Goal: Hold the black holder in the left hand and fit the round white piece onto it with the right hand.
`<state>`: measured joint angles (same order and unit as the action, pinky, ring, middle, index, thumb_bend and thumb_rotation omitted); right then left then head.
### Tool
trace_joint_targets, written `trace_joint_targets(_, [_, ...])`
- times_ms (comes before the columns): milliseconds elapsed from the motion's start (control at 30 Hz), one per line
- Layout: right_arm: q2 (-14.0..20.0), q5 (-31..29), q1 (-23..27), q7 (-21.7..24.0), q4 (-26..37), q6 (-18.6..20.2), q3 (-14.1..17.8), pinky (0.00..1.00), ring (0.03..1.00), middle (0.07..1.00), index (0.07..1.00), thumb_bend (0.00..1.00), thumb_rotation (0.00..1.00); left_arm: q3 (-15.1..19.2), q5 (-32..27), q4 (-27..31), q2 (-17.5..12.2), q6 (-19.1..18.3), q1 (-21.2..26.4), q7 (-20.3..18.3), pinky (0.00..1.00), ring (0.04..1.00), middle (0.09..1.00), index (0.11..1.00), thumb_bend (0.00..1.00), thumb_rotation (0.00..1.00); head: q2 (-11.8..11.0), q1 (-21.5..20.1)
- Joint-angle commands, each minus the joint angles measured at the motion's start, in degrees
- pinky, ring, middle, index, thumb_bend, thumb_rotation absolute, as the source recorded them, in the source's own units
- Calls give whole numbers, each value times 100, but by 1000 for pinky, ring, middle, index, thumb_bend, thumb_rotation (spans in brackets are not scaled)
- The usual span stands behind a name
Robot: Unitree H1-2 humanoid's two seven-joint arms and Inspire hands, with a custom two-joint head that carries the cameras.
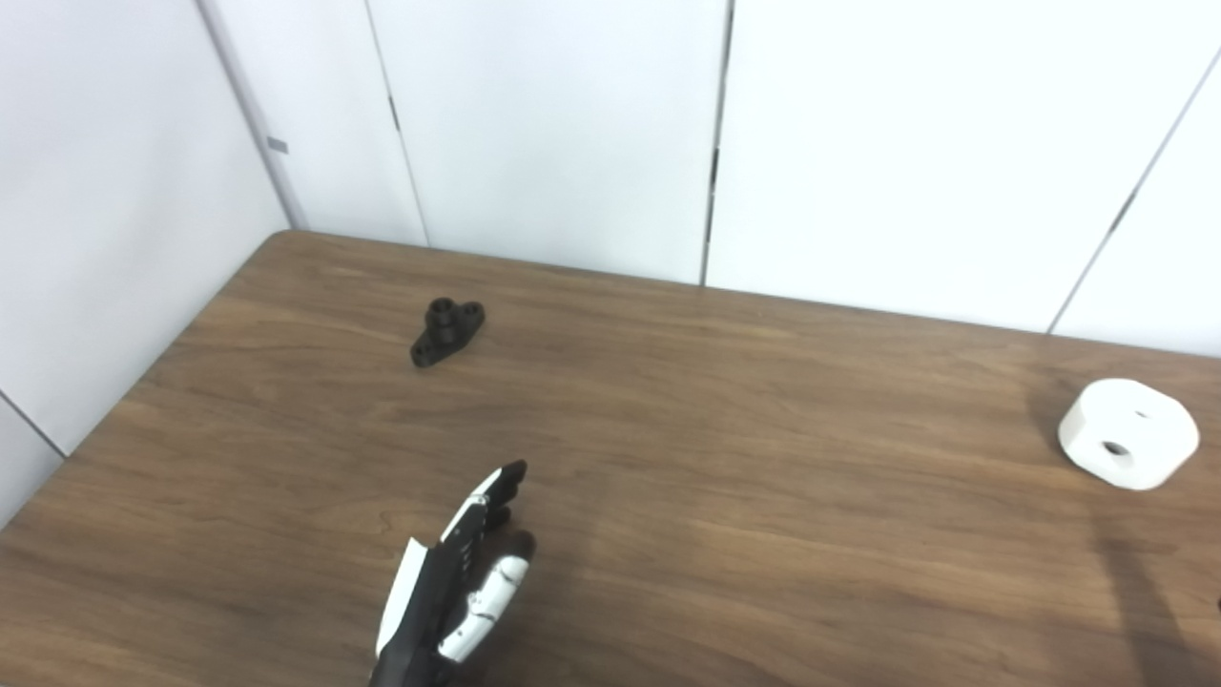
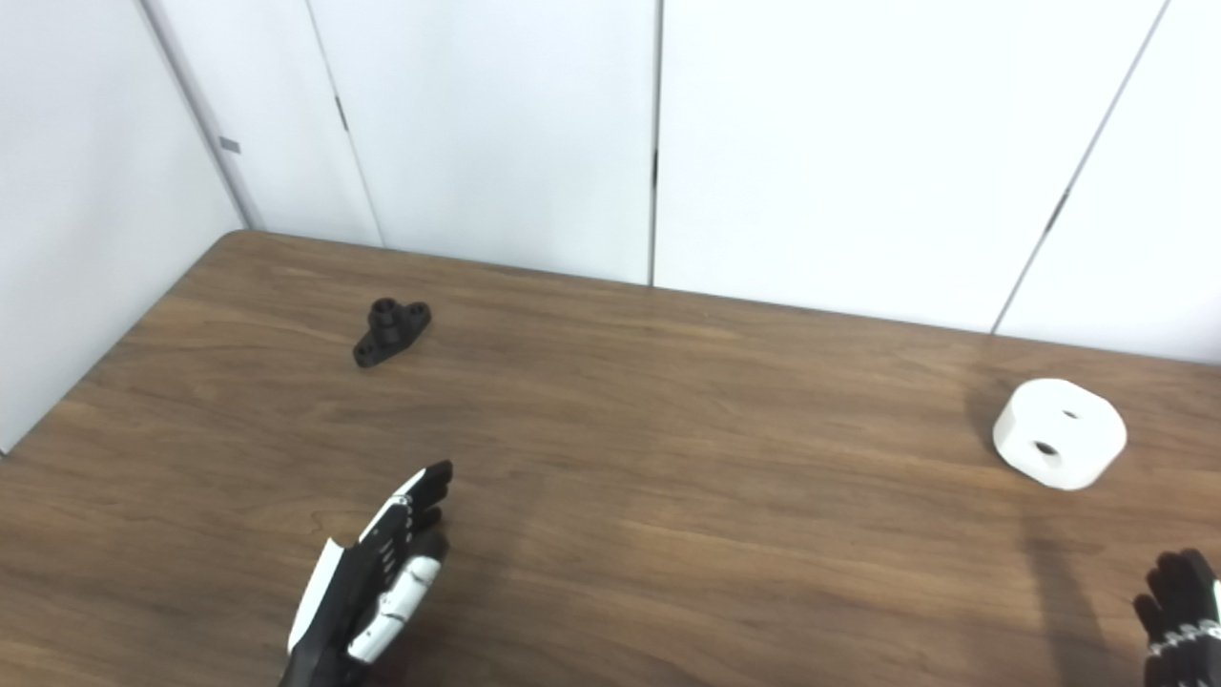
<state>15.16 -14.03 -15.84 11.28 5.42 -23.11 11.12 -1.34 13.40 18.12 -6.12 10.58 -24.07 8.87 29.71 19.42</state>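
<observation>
The small black holder [image 1: 446, 331] lies on the brown table toward the far left, untouched. My left hand [image 1: 458, 582] is well in front of it near the bottom edge, open, fingers stretched forward and holding nothing. At the right side of the table rests the round white piece [image 1: 1127, 432], a thick disc with one hole on top and another on its side. My right hand [image 2: 1181, 611] shows only as dark fingertips at the bottom right corner of the right eye view, short of the white piece and empty; how far its fingers are spread is hidden.
The wooden table [image 1: 725, 477] meets white wall panels [image 1: 572, 124] at the back and on the left. Its rounded far-left corner [image 1: 281, 237] lies beyond the holder.
</observation>
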Motion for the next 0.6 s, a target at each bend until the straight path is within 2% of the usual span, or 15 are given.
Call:
trace_joint_targets(0, [-81, 92, -207, -35, -378, 73, -38, 1000, 1000, 985, 1000, 647, 1000, 68, 328, 330, 426, -38, -151, 230, 847, 900, 906, 880, 479, 338, -7, 2])
trace_joint_targets(100, [-84, 85, -232, -38, -339, 127, -66, 1000, 1000, 985, 998, 680, 996, 201, 464, 515, 376, -270, 34, 306, 871, 911, 905, 878, 545, 245, -30, -31])
trace_joint_targets(200, [-98, 82, -238, -37, -320, 132, -91, 1000, 1000, 985, 1000, 701, 981, 362, 591, 648, 293, -450, 279, 363, 887, 919, 911, 880, 595, 227, -38, -34])
trace_joint_targets(300, [-119, 98, -240, -41, -301, 125, -110, 1000, 1000, 995, 1000, 700, 980, 545, 743, 804, 239, -797, 577, 392, 880, 913, 905, 869, 658, 223, -66, -18])
trace_joint_targets(433, [-163, 148, -250, -77, -283, 159, -128, 1000, 1000, 992, 998, 688, 990, 758, 1018, 973, 87, -1356, 978, 348, 886, 922, 922, 883, 703, 279, -77, -22])
trace_joint_targets(567, [-190, 226, -280, -117, -204, 230, -152, 1000, 1000, 998, 988, 711, 991, 927, 1554, 957, -151, -1864, 1375, 323, 889, 924, 925, 894, 706, 348, -79, -47])
